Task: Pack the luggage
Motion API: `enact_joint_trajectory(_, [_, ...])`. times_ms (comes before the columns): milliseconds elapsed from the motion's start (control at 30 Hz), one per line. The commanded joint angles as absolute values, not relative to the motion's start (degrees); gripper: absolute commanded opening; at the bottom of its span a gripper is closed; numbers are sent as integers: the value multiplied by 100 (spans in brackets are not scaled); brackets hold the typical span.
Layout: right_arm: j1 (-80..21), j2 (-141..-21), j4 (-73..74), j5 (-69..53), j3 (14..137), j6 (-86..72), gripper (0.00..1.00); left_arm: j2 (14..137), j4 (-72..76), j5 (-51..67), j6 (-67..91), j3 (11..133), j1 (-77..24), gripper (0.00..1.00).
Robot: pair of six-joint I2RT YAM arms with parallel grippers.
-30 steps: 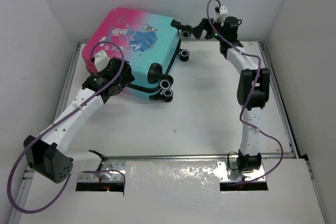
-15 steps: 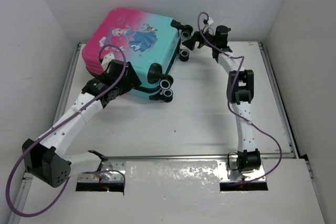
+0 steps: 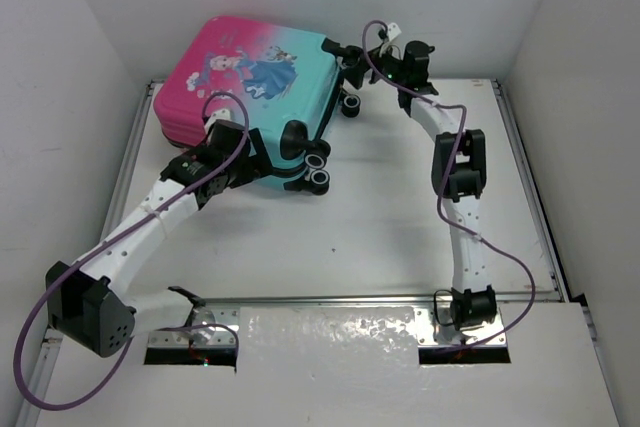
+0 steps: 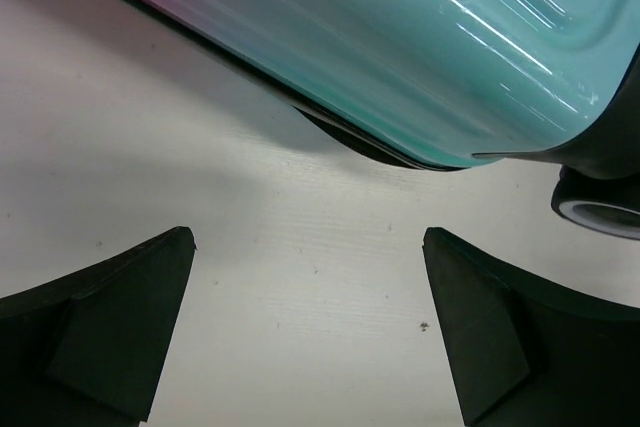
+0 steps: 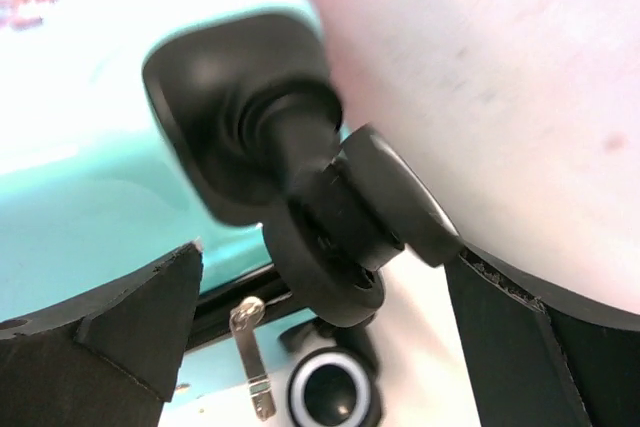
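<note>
My left gripper (image 4: 310,247) sits at the near long side of the luggage (image 3: 250,77), well above the table (image 3: 380,227), with its two fingers spread wide and nothing between them. The teal shell curves just past the fingertips, clear of both, and a dark gap shows under its lower edge. The luggage lies at the far left of the table, close to the back wall, with its halves together. Its printed face is up and tilted, and the teal end points toward my right arm. Two white-rimmed wheels (image 3: 318,165) stick out at the luggage's near teal corner, just right of my left gripper. At the luggage's far teal corner my right gripper (image 3: 345,55) has its fingers spread wide on either side of a black caster (image 5: 350,237). I cannot tell whether either finger touches it. Below that caster a small metal zip pull (image 5: 250,347) hangs at the luggage's seam
</note>
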State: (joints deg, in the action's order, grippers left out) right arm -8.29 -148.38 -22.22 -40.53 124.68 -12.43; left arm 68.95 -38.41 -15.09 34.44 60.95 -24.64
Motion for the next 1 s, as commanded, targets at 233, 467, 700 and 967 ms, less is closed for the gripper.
enact_joint_trajectory(233, [-967, -14643, -2391, -4280, 13087, -976, 71, 6856, -3349, -1160, 3226, 5907, -2452, 96])
enact_joint_trajectory(467, [-1063, -14651, -2083, -3729, 12658, -817, 76, 6891, -3243, -933, 3269, 5871, -2452, 97])
enact_joint_trajectory(700, [-1107, -13072, -2927, -2825, 9903, -1318, 99, 7031, -3620, -2151, 3681, 6974, -3496, 100])
enact_joint_trajectory(967, [-1282, -10191, -1841, -3576, 7595, -1065, 99, 7243, -4254, -3487, 4736, 7656, -3964, 100])
